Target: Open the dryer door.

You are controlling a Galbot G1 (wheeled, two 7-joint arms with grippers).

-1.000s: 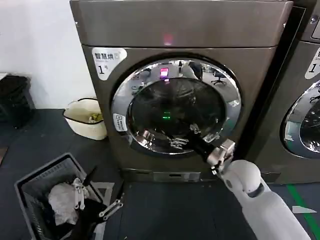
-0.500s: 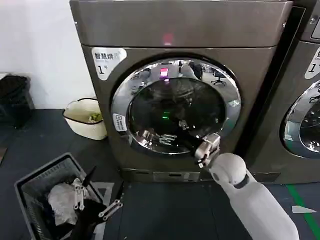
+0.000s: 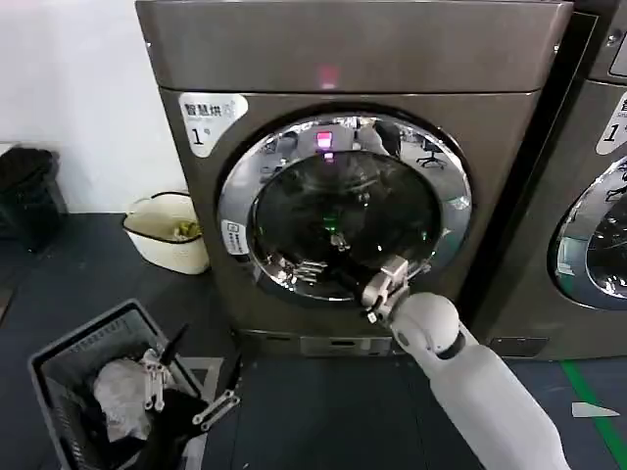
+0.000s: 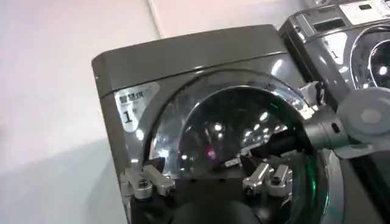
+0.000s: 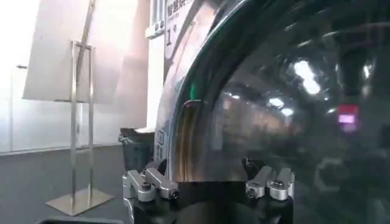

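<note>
Right end effector [image 3: 345, 257], fingers apart, at lower centre of dryer door [image 3: 343, 206]; left end effector [image 3: 191, 377], also apart, parked lower left, farther off.

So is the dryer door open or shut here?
Shut: the dryer door sits flush in the dryer front, right gripper at its glass.

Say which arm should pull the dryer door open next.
Right. The right gripper is already at the dryer door, fingers open against its lower glass. The left gripper hangs low over the laundry basket, away from the door.
</note>
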